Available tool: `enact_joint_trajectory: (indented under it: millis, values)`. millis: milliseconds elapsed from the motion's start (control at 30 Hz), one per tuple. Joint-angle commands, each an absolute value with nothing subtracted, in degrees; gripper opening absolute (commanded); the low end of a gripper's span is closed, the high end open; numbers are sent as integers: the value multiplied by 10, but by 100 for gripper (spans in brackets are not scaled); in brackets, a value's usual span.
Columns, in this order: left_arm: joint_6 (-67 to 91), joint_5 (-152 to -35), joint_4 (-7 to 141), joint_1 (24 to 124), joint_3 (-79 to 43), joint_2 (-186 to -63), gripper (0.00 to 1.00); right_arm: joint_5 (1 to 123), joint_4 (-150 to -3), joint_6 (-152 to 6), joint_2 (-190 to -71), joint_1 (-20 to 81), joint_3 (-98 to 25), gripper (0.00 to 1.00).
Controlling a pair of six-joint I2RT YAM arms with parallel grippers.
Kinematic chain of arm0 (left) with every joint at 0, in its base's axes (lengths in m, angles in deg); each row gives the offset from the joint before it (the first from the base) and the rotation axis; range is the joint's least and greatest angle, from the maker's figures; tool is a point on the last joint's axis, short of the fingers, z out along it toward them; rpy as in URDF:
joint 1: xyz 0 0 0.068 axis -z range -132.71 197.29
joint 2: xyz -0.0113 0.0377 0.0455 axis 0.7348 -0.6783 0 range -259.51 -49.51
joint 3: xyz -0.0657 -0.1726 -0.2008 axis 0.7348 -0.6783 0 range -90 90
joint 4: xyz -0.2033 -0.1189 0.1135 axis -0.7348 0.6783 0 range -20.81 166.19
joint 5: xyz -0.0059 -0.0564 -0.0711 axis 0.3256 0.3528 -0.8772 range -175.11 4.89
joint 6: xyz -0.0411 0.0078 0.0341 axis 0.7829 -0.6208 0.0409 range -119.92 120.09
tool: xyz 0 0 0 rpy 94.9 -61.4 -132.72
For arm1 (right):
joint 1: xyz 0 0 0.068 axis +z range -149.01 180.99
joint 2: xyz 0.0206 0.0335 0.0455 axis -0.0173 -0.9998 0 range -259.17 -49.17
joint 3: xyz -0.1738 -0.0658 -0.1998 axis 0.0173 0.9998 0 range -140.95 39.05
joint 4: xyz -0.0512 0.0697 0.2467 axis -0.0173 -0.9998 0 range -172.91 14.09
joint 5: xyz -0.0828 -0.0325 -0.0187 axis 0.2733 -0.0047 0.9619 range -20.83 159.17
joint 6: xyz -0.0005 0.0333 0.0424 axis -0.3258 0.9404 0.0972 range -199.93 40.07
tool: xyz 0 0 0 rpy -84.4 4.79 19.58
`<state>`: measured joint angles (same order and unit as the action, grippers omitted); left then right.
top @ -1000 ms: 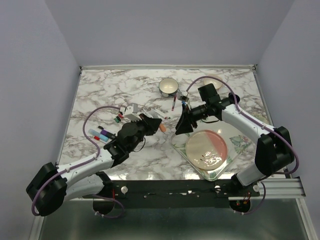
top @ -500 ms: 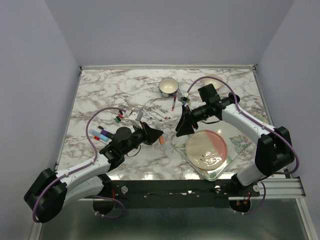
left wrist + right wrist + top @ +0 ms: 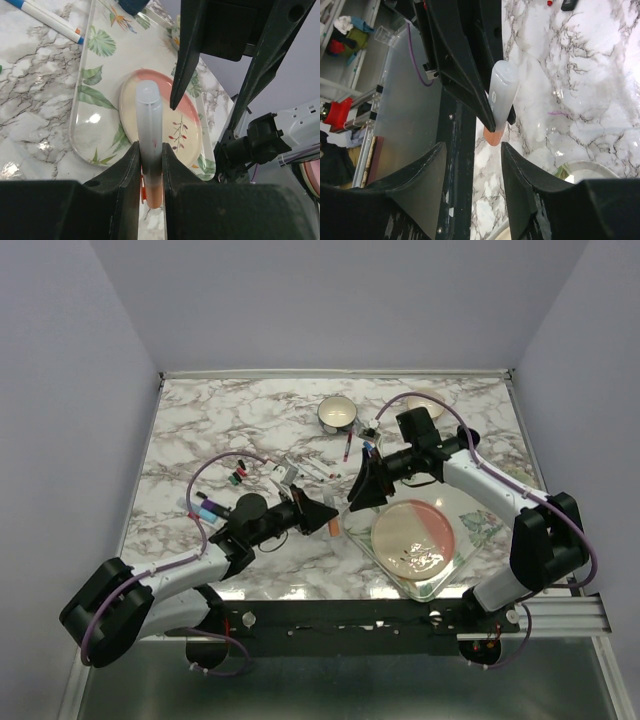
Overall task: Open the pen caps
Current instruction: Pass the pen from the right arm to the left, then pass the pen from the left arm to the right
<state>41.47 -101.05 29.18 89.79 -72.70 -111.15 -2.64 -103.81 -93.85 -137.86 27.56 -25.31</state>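
In its wrist view, the left gripper [image 3: 149, 147] pinches the pen [image 3: 148, 112] tight, standing 12 to 6 o'clock, and the half-open, empty right gripper [image 3: 472, 147] sits near its 1 o'clock.

The left arm [image 3: 190, 565] lies low, reaching from the near left toward the middle of the table, and the left gripper [image 3: 322, 512] points right. Its jaws are clamped on a pen [image 3: 149, 115] that juts out beyond the fingertips. The right arm [image 3: 480, 480] arches from the near right up and back toward the centre. The right gripper [image 3: 362, 492] points down and left toward the left one. Its jaws are spread and grip nothing, with one fingertip just beside the pen's free end.
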Motion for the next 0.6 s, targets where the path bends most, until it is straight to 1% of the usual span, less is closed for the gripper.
enact_joint_trajectory:
  millis: [0, 233, 567]
  values:
    - [410, -1047, 232, 911, -697, -1144, 0, -68, -970, -865, -1371, 276, -230, 56]
    - [410, -1049, 215, 933, -660, -1191, 0, -77, -954, -848, -1372, 276, -226, 57]
    - [413, -1078, 181, 960, -640, -1220, 0, -66, -930, -820, -1368, 275, -226, 57]
